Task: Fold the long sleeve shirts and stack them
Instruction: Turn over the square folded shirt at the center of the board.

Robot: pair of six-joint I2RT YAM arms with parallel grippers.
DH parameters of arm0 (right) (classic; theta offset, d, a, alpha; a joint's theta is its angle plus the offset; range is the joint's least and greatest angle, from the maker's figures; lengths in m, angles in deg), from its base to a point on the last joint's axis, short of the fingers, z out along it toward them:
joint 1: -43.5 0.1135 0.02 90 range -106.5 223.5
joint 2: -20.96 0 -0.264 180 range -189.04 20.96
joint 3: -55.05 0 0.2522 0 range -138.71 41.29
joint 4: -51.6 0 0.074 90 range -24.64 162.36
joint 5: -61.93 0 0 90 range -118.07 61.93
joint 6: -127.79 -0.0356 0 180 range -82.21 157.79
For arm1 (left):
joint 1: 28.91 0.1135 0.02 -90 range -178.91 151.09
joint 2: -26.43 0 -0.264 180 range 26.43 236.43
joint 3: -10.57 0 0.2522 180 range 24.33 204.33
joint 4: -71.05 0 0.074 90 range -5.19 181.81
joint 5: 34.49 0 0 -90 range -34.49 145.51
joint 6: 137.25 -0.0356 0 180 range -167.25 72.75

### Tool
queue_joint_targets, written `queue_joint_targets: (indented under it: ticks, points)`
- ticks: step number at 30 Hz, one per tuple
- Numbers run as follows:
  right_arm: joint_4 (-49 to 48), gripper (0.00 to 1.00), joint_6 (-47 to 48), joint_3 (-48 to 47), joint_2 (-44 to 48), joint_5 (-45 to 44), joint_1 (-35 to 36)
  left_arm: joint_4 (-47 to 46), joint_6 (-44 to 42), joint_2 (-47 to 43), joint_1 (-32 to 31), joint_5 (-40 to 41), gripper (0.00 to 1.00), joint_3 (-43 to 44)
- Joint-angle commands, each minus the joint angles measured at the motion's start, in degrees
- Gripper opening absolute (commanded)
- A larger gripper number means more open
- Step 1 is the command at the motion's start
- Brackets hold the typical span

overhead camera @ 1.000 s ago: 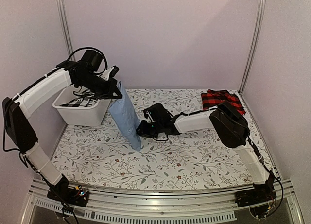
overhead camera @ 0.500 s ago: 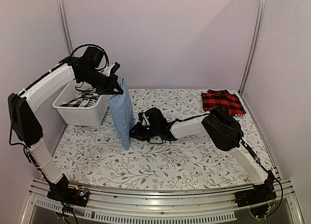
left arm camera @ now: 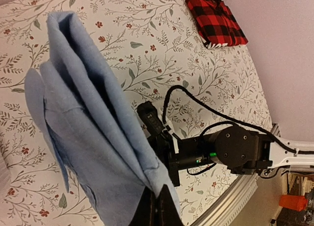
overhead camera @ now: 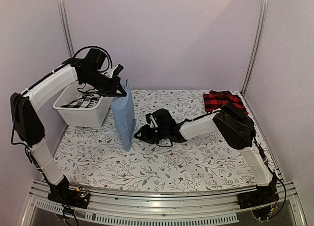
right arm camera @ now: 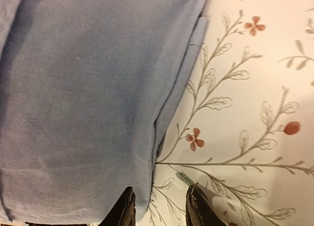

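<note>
Left gripper (overhead camera: 119,91) clamped on the light blue shirt's (overhead camera: 124,119) top edge, I dangle it over the floral table (overhead camera: 196,162). My right gripper (overhead camera: 141,134) waits beside the lower hem, fingers parted (gripping nothing). Folding looks midway. Next I should lay the blue shirt down on the table, then stack onto the red-and-black plaid shirt (overhead camera: 223,100).

Soft, even overhead light fills the top view, tinting the walls (overhead camera: 162,35) lavender. The arms cast only faint shadows on the floral tablecloth (overhead camera: 196,157), and the metal posts (overhead camera: 256,39) bow slightly toward the frame edges. Both wrist views run warmer: the light blue shirt (left arm camera: 93,123) shows dark, crisp folds in one and looks soft and greyish blue at close range in the other.
</note>
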Motion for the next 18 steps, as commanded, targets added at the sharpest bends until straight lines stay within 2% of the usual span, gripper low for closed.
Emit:
queue_joint_targets:
  ticks: [1,6,13,14,18]
  points:
    - [8.8,0.35,7.1,2.1,7.0,-3.5,-2.8,-1.2,0.2,3.0,-1.1,-1.4,0.00,1.7]
    - [13.8,0.38,11.5,9.5,17.6,-8.9,-5.0,-2.0,4.0,6.7,-5.3,0.9,0.00,5.2]
    - [23.4,0.42,16.2,23.8,40.7,-18.0,-10.0,-11.2,17.5,17.3,-16.7,5.2,0.00,9.5]
    - [24.6,0.44,16.4,25.9,44.9,-20.2,-10.5,-13.2,19.1,19.5,-18.3,5.2,0.05,10.7]
    - [28.0,0.49,15.9,34.9,57.1,-23.9,-12.3,-14.5,20.9,30.8,-24.0,5.3,0.42,22.3]
